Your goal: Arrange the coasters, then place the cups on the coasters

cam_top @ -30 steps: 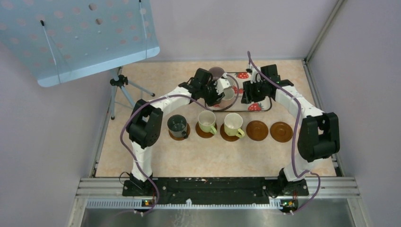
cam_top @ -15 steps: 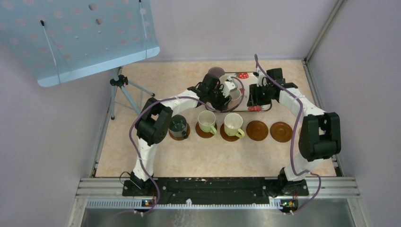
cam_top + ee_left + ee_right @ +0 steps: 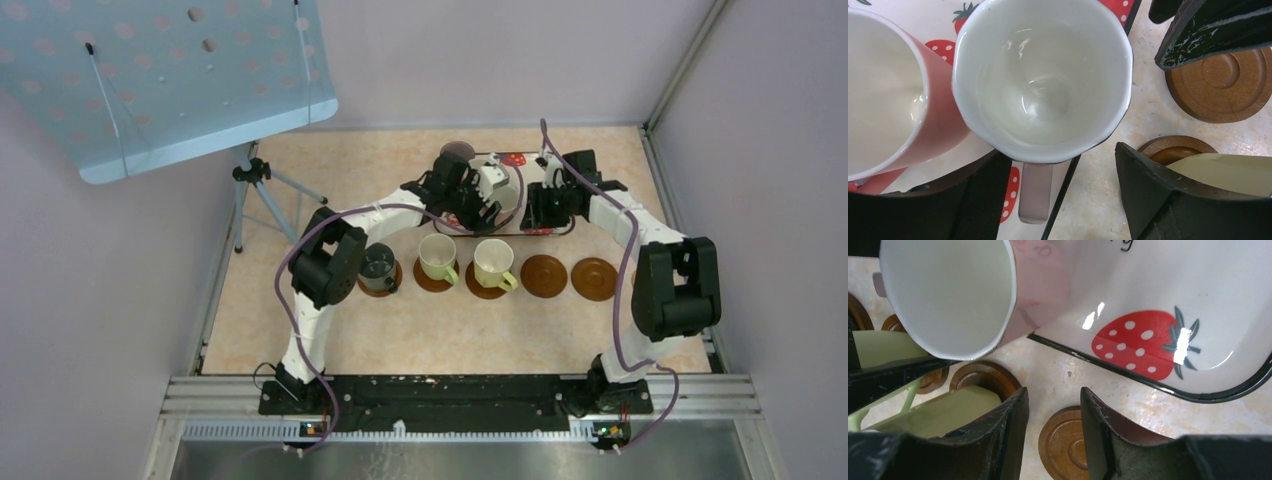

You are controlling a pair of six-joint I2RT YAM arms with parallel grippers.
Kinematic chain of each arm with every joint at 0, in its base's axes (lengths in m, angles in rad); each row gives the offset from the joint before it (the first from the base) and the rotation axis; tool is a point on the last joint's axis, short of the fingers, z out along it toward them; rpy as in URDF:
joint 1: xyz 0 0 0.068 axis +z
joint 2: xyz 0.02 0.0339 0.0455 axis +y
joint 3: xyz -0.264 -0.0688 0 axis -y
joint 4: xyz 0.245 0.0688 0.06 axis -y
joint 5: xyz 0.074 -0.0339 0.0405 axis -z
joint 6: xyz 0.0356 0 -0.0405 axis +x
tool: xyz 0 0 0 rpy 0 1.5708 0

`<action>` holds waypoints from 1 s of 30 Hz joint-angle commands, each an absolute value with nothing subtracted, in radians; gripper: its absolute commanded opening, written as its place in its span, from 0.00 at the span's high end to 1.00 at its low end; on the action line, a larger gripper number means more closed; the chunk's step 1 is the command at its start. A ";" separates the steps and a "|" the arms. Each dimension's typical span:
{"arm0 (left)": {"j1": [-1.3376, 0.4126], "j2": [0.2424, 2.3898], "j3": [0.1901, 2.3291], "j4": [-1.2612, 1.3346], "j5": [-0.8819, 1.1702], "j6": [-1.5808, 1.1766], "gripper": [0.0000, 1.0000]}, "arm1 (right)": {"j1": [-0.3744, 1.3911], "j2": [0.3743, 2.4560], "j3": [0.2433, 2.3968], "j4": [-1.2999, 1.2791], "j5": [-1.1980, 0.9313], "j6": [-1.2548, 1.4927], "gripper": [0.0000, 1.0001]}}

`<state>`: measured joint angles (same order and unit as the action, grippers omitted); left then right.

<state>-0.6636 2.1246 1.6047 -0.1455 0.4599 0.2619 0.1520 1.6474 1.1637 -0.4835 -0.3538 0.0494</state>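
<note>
left gripper (image 3: 1058, 155) is hovering low over the near edge of the strawberry-print tray (image 3: 933, 17), and its jaws are standing released, spread wide and clasping nothing. a pinkish cup (image 3: 1043, 85) with a white inside is sitting upright just beyond the fingertips, at the tray's black rim. its handle is poking out between the two fingers (image 3: 1168, 200), well apart from the one at the right of the wrist frame; on the left the gap is too slim to judge. a second pink cup (image 3: 943, 125) is standing on the tray right beside it, at the left of that frame.

right gripper (image 3: 1053, 395) is hanging just off that tray edge, in the upper middle of the overhead frame, close to the left one. its jaws are standing a little apart and gripping nothing; only the tabletop (image 3: 1058, 375) and a bare coaster (image 3: 1063, 445) are showing through the gap.

across the middle of the overhead frame six coasters (image 3: 595, 279) are lying in a row. a dark grey-green cup (image 3: 377, 264) is sitting on the leftmost one, two yellow-green cups (image 3: 437, 256) are sitting on the next two, the two after those are lying bare, and the one at the right end is mostly hidden by the right arm. a mauve cup (image 3: 458, 152) is standing at the tray's upper left corner; whether it is on the tray or beside it, i cannot tell.
</note>
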 commanded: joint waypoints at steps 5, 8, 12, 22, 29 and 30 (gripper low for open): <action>-0.646 1.966 1.589 -0.160 0.507 0.259 0.12 | 0.148 1.619 1.107 -0.400 -0.414 0.139 0.59; -0.644 1.925 1.555 -0.143 0.508 0.269 0.11 | 0.149 1.634 1.112 -0.381 -0.422 0.161 0.60; -0.624 1.915 1.548 -0.168 0.533 0.302 0.14 | 0.151 1.661 1.131 -0.350 -0.424 0.187 0.61; -0.584 1.938 1.569 -0.185 0.417 0.393 0.43 | 0.153 1.744 1.211 -0.300 -0.435 0.203 0.61; -0.579 2.002 1.612 -0.215 0.318 0.468 0.49 | 0.152 1.781 1.261 -0.287 -0.418 0.206 0.61; -0.579 2.012 1.625 -0.223 0.313 0.471 0.50 | 0.153 1.787 1.268 -0.285 -0.417 0.208 0.61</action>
<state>-0.5804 1.9678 1.5646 -0.2058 0.3714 0.4210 0.1528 1.7657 1.1995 -0.3370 -0.4198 0.1959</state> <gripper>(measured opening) 0.516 0.388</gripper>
